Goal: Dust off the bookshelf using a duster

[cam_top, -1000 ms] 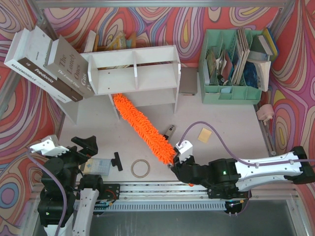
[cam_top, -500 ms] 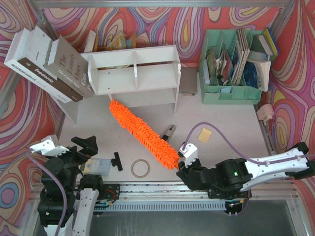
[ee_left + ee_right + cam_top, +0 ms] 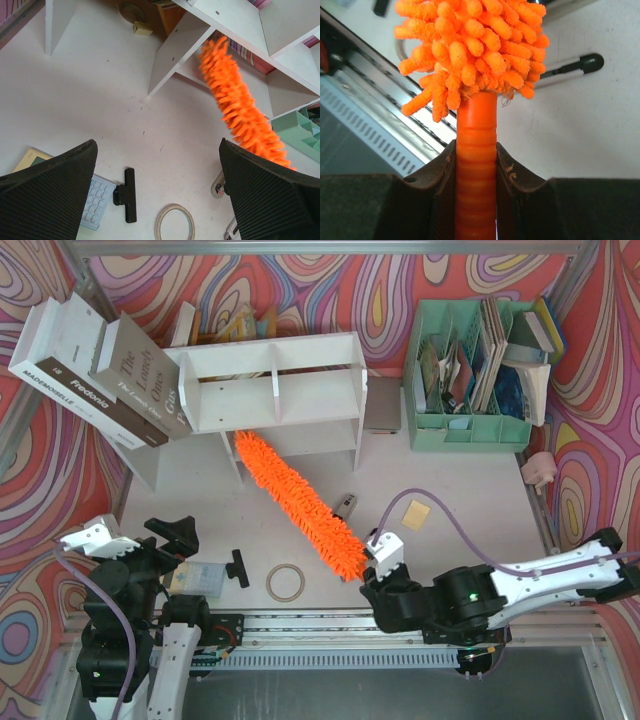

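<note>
While the right gripper [image 3: 378, 562] is sitting slightly further toward the lower right of the top view than a second ago, the duster [image 3: 300, 502] is pushing its far end back under the lower tier of the bookshelf [image 3: 270, 390], after being drawn clear of it half a second ago. That in-and-out is reading as a sweeping stroke, so the dusting is probably under way, though seemingly only in the one lower bay left of centre. The right gripper's jaws are clamping tight round the orange handle just below the fluffy head. The left gripper [image 3: 135, 540] is waiting in the lower left, jaws spread wide and holding nothing.

The duster's tip is disappearing beneath the shelf board in the top view, and the left wrist view is showing it blurred, so I cannot tell whether the fibres are actually touching the wood. Leaning books [image 3: 100, 370] are covering the bookshelf's left end.
</note>
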### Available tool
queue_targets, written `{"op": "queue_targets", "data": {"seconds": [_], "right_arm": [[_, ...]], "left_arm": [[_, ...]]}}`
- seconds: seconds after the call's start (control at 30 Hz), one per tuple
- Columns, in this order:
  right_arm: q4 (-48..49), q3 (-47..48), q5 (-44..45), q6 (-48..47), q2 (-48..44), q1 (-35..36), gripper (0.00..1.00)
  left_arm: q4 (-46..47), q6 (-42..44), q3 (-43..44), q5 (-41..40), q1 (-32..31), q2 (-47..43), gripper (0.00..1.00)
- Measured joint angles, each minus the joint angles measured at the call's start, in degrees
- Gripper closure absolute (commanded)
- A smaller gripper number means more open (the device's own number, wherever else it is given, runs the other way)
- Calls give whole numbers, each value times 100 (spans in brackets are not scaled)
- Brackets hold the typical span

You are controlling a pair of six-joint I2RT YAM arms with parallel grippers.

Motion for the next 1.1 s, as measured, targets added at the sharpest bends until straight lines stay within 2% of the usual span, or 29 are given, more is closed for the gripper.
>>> {"op": "queue_targets", "data": {"seconds": [0.2,0.47,0.67,0.9,1.1], "right_arm": [[413,-566,-205,205,643,9,100],[684,-828,-310,339,238,9,100],[662,-577,-352,-22,-46,33,100],[669,-358,-442,-144,-61,57,100],[909,-809,-605,61,216,74,100]], "left_arm": [[0,0,0,0,0,0,2],[0,0,0,2,0,0,2],[0,0,0,2,0,0,2],[0,0,0,2,0,0,2],[0,0,0,2,0,0,2]]}}
